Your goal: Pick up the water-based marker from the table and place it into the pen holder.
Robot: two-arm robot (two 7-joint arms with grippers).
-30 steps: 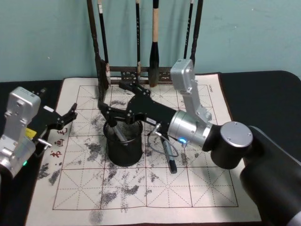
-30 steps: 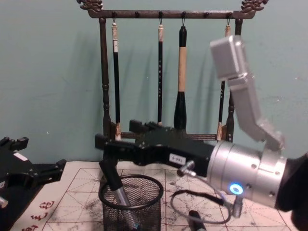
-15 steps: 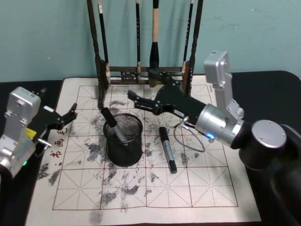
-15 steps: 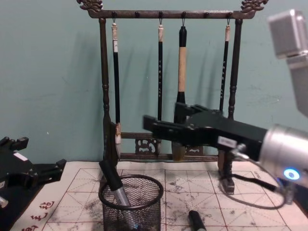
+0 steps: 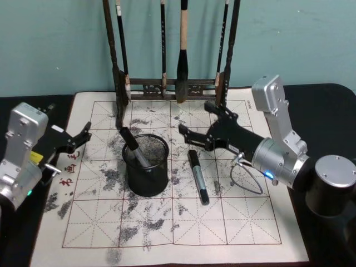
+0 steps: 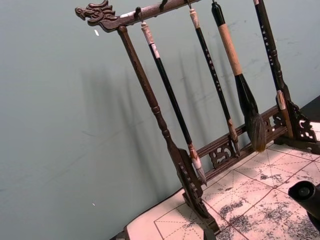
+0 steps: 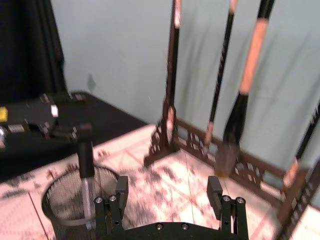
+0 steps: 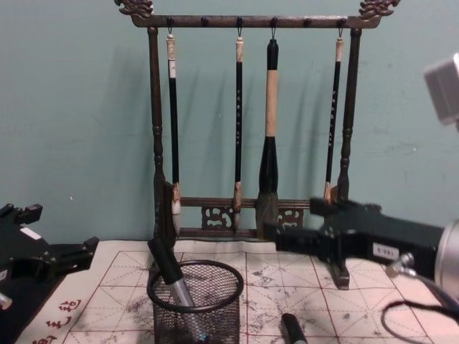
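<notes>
Seeing one marker leaning inside pen holder — that much looks done, I judge. Just right of holder, second marker lies flat on tabletop, possibly next. Beyond it my right claw hovers spread, empty — my left claw parked far left, spread.

A dark wooden brush rack holds four hanging brushes before a teal wall.

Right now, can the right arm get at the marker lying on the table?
Probably yes. The right gripper is open and empty, hovering near the far end of the black marker on the table, with nothing between them. The pen holder stands apart on the marker's left.
</notes>
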